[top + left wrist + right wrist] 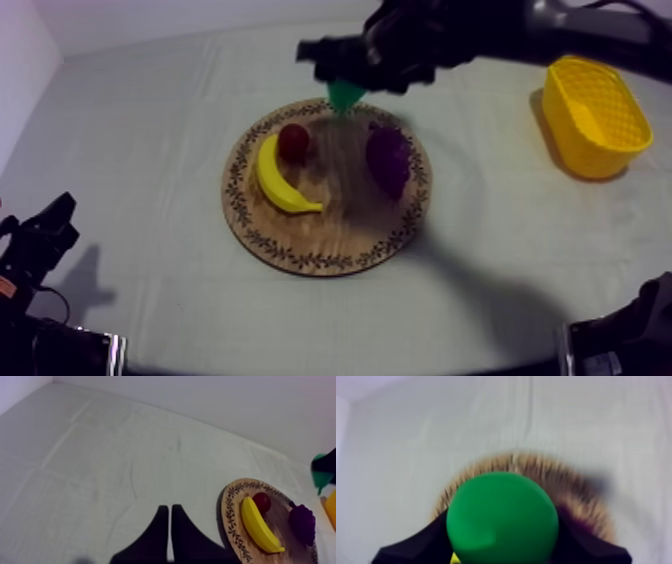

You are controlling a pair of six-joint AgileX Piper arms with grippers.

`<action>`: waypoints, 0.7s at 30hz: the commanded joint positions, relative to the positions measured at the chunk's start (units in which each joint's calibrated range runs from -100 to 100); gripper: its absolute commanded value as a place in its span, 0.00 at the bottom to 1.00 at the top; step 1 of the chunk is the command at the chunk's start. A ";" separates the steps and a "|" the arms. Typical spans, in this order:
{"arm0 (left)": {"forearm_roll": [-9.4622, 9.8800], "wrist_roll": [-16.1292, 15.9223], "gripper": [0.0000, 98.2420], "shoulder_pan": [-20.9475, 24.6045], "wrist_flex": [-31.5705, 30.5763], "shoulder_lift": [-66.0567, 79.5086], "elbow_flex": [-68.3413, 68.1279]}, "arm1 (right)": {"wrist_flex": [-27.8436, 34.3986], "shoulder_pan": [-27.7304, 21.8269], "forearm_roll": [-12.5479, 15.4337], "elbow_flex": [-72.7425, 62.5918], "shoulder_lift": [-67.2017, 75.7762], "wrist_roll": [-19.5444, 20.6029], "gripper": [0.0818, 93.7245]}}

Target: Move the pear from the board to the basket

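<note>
a: above the far rim of the wooden board (300, 262), the right gripper (348, 82) is clamped on the pear (346, 96), held clear of the wood. i'd judge that's so it can cross to the yellow basket (590, 105), well apart.

b: and the left gripper (168, 510)?

a: low at its side, fingers (182, 536) pressed into a narrow wedge. its wrist view shows the banana (260, 526), small red fruit (261, 502) and grapes (302, 522) on the board. in the right wrist view the pear hides most of them.

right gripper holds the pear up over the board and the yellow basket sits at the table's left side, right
Not quite. The top view shows the yellow basket at the table's right side, not the left. The rest stands: the right gripper holds the pear above the wooden board.
</note>
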State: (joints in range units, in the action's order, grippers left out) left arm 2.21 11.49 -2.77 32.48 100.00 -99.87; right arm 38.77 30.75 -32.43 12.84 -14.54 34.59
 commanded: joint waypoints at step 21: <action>0.02 -0.01 0.00 -0.01 0.01 0.00 -0.02 | -25.51 -33.95 -12.06 16.82 23.91 -5.58 0.40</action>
State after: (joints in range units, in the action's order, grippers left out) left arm 2.21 11.49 -2.77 32.48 100.00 -99.87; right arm 15.53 1.52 -44.44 28.19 9.52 29.22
